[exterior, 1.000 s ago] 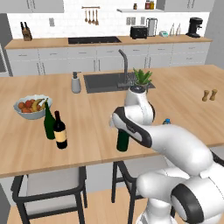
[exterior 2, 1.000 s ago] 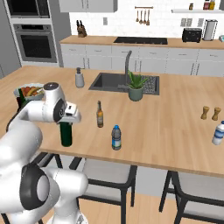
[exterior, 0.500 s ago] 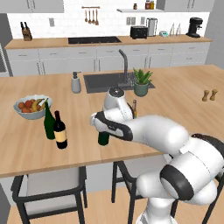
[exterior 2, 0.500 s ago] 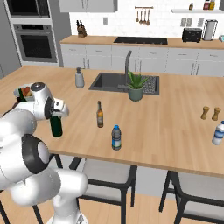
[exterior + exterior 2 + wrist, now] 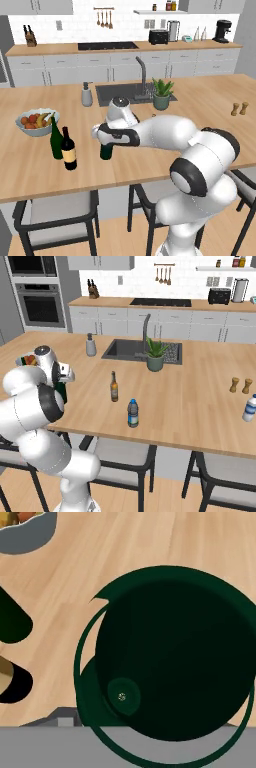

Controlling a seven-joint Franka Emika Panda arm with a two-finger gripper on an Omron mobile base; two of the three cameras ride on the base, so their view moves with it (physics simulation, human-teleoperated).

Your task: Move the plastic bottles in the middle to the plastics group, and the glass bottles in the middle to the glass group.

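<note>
Claw (image 5: 105,141) (jaws hidden) on green bottle (image 5: 170,662)

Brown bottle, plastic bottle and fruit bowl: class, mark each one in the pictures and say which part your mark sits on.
Brown bottle (image 5: 114,389), right base view, on its pale label.
Plastic bottle (image 5: 132,415), right base view, on its blue label.
Fruit bowl (image 5: 36,123), left base view, on its grey front wall.
</note>
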